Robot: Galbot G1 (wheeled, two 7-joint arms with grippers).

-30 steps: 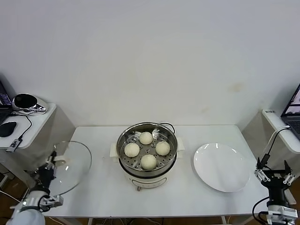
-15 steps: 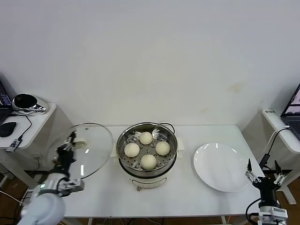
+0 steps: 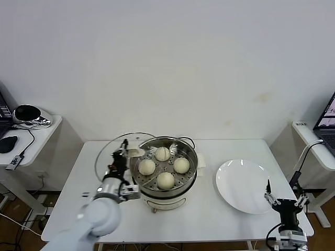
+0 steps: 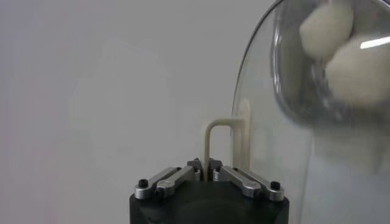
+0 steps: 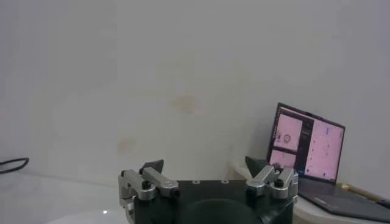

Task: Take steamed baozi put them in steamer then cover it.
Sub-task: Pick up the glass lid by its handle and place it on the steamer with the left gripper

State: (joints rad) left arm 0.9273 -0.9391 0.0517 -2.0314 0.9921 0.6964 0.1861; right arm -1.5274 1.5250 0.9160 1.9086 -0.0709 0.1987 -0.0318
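Lid coming in over the pot — four buns already sitting inside.

The white table (image 3: 209,219) is standing against a bare pale wall (image 3: 172,63), with a side desk (image 3: 31,138) at the robot's left carrying a mouse and a shiny headset, and a laptop (image 3: 328,125) sitting open at its right. On the table, the steamer (image 3: 164,180) is holding all four steamed baozi (image 3: 165,180) on its perforated tray, and a white plate (image 3: 246,185) is lying well apart to its right. The left gripper (image 3: 118,166) is clamping the cream handle of the cover (image 3: 112,149), holding the glass tilted just beside the steamer's left rim — part of that rim is showing through it. The right gripper (image 3: 285,203) is hanging near the plate's edge, jaws spread wide, holding nothing.
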